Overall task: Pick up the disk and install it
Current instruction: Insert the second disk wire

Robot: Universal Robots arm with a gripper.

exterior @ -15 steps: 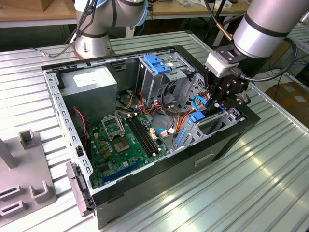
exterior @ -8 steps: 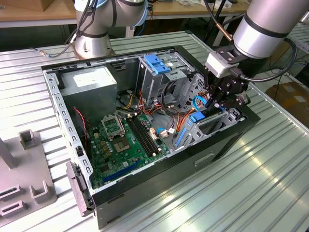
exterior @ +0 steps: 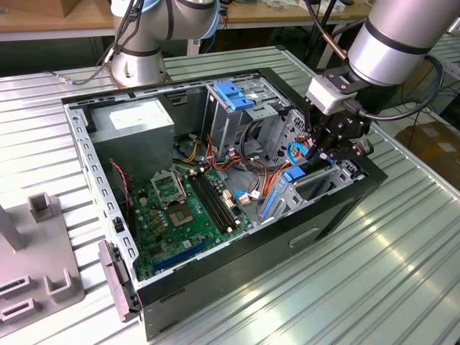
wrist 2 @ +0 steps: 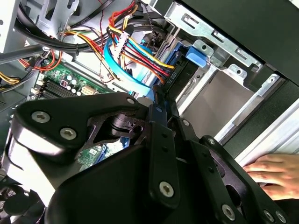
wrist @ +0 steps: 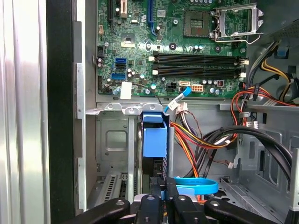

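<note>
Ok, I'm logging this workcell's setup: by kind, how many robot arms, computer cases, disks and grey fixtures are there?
robot arm: 1
computer case: 1
disk: 1
grey fixture: 1
total: 4

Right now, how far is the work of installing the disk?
The pickup looks done: the gripper is closed on the disk, blue carrier edge up, standing on edge inside the open computer case. In the first wrist view it sits partway into the bay beside the motherboard. Whether it is fully seated cannot be seen.
</note>
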